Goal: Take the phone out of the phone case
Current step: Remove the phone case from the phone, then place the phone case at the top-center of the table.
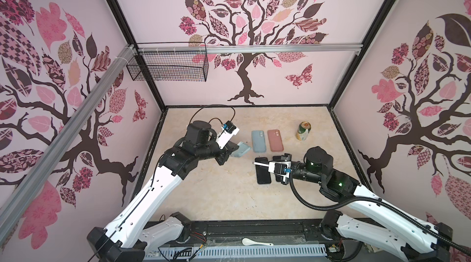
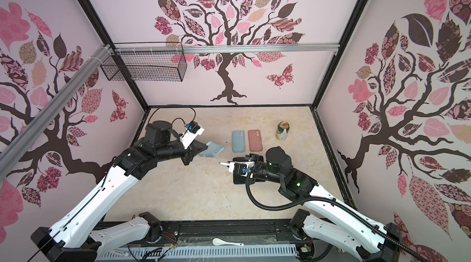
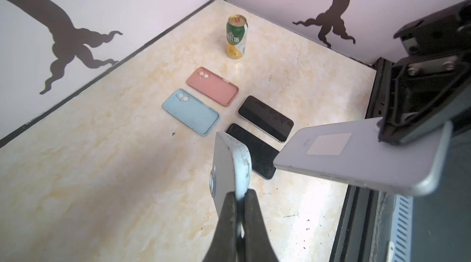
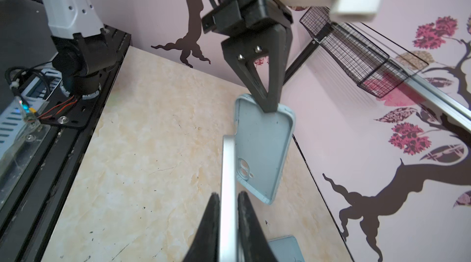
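While the left gripper (image 3: 240, 194) pinches the rim of a pale blue soft phone case (image 3: 234, 161) with its fingers pressed tight on it, the case hangs empty above the left middle of the table, with its hollow side turned to the right. Just to its right, the right gripper (image 4: 229, 197) clamps the edge of a flat silver phone (image 3: 356, 161). The phone is fully out of the case and apart from it, and its back carries a white square sticker. Two black phones (image 3: 266, 117) lie side by side beneath it on the beige marbled table (image 1: 216, 191). Farther back rest a second pale blue case (image 1: 258, 141) and a pink case (image 1: 275, 140). A green-and-yellow drink can (image 1: 303, 131) stands far right.
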`<state>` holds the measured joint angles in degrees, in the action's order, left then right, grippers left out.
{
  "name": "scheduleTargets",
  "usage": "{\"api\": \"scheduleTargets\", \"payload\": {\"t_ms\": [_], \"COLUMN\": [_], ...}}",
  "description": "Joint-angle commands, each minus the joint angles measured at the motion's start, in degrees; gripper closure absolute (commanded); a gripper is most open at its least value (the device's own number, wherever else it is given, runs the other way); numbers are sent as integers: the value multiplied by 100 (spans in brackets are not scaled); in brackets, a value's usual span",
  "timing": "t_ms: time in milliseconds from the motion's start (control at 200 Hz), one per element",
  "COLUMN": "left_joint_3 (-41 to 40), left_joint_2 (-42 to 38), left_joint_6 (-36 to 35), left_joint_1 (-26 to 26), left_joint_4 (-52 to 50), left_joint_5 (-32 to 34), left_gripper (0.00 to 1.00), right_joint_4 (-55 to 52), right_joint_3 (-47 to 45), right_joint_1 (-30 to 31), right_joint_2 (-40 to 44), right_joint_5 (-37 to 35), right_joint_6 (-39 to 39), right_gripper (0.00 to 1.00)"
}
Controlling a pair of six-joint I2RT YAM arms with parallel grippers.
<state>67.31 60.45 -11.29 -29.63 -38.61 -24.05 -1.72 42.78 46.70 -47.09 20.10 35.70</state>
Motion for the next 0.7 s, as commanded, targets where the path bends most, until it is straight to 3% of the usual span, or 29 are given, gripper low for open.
{"api": "scheduleTargets", "payload": {"t_ms": [0, 125, 310, 480, 695], "left_joint_3": [-299, -650, -1300, -2200, -2740], "left_joint_2": [-241, -498, -563, -620, -71], "left_joint_6": [342, 810, 1825, 3052, 3933], "left_joint_1": [190, 566, 1169, 1224, 1220], "left_joint_4": [331, 823, 1607, 2822, 3917], "left_joint_5": [-377, -664, -941, -140, 686], "left_gripper": [100, 100, 100, 100, 100], "right_joint_4": [654, 709, 654, 972, 848], "right_joint_3": [-216, -262, -283, -557, -550], "right_joint_1": [-261, -697, -719, -719, -719], "right_joint_2": [273, 334, 263, 304, 224], "right_joint_5": [-318, -384, -995, -1104, -1216], "right_joint_6": [-1229, -2097, -2925, -3522, -4161], "right_gripper": [100, 100, 100, 100, 100]}}
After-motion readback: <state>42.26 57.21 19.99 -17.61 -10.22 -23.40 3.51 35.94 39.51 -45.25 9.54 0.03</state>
